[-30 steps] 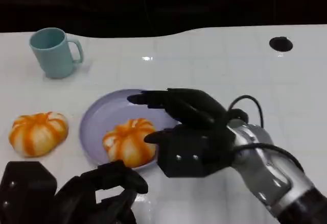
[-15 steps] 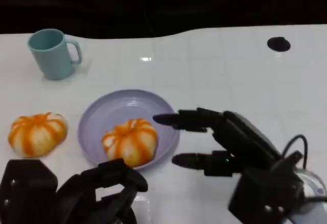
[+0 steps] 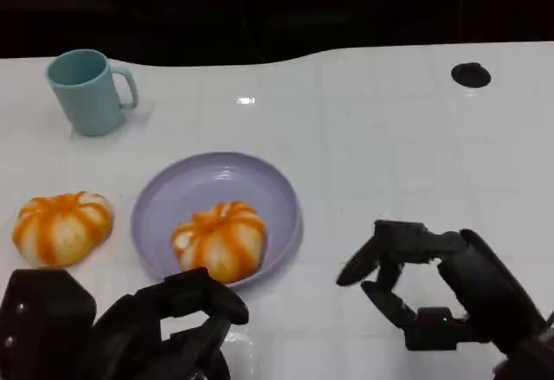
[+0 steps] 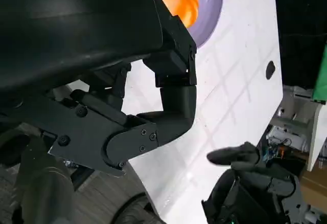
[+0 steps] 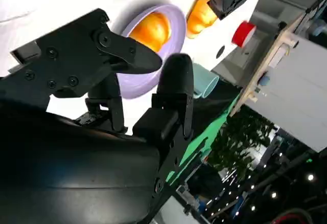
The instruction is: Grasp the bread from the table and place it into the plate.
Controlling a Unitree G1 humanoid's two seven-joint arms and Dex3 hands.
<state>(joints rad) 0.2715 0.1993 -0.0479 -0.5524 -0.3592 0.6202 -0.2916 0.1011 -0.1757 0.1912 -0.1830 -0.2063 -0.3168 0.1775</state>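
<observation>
Hovering empty over the white table [image 3: 389, 138], the right hand [image 3: 433, 298] has its fingers curled loosely apart, right of the purple plate [image 3: 216, 181]. One bread [image 3: 219, 240] lies in the plate; another bread [image 3: 62, 227] sits left. The left hand [image 3: 130, 328] holds nothing, fingers bent.

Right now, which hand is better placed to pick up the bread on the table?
Left. The left hand sits at the near edge, close to the bread on the table, left of the plate. The right hand is to the right of the plate.
</observation>
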